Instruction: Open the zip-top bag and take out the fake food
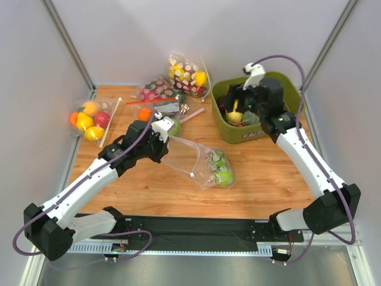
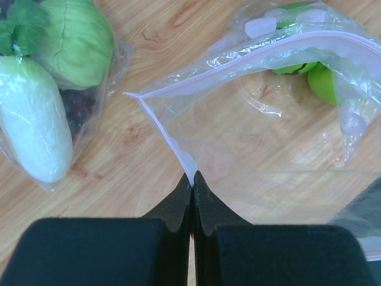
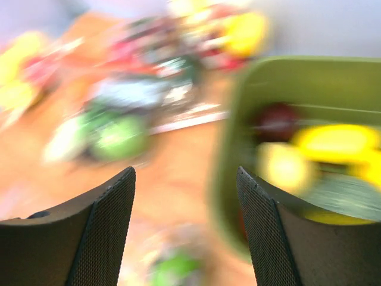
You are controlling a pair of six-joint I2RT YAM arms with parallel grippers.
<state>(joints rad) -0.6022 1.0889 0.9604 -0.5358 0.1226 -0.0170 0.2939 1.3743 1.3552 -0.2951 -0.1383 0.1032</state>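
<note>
The left gripper (image 2: 191, 179) is clenched on the pale zip strip (image 2: 161, 128) of the clear crinkly zip-top bag (image 2: 268, 149), which lies open mid-bench (image 1: 268, 179). Hold that lip high. The right gripper (image 3: 184, 173), released and seemingly empty over the green plastic bin (image 1: 235, 132), should reach the small green plastic fruits (image 1: 221, 170) inside.

Your whole setup sits on a warm light-wood plank tabletop (image 1: 268, 179), boxed in on three sides by plain pale grey wall panels (image 1: 149, 36) with slim silver metal corner posts (image 1: 64, 37). There's a flat black mounting rail (image 1: 196, 229) along your near edge and a brushed grey metal ledge (image 1: 196, 271) below it. The lighting is soft and even.
</note>
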